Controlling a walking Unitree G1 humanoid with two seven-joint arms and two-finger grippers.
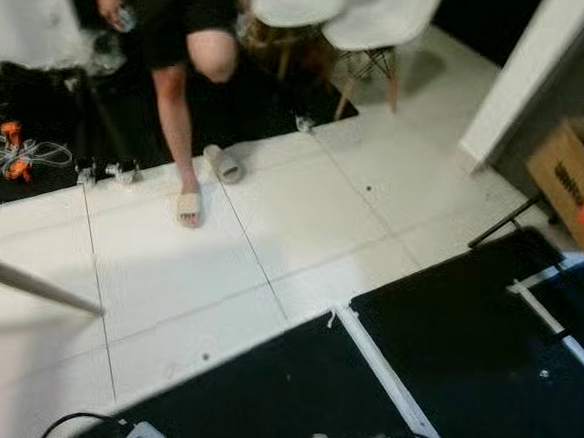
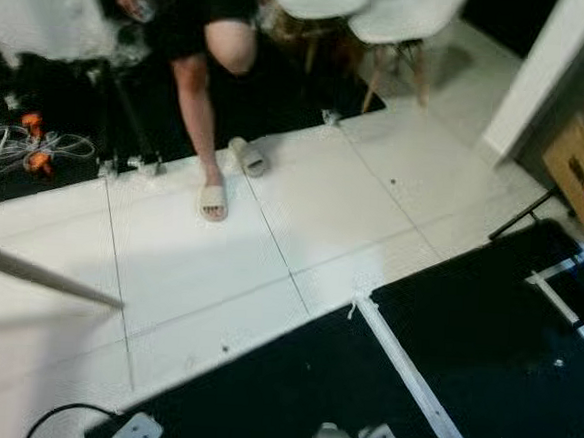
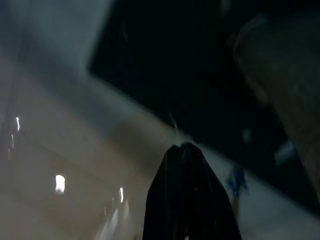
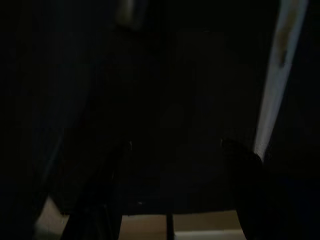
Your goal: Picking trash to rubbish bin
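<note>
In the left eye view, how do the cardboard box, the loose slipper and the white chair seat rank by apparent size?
1. White chair seat, though cut by the top edge.
2. Cardboard box, cut by the right edge, so its rank against the seat is unsure.
3. Loose slipper, clearly smallest.

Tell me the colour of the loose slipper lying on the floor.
Beige slipper, clearest in the right eye view.
</note>
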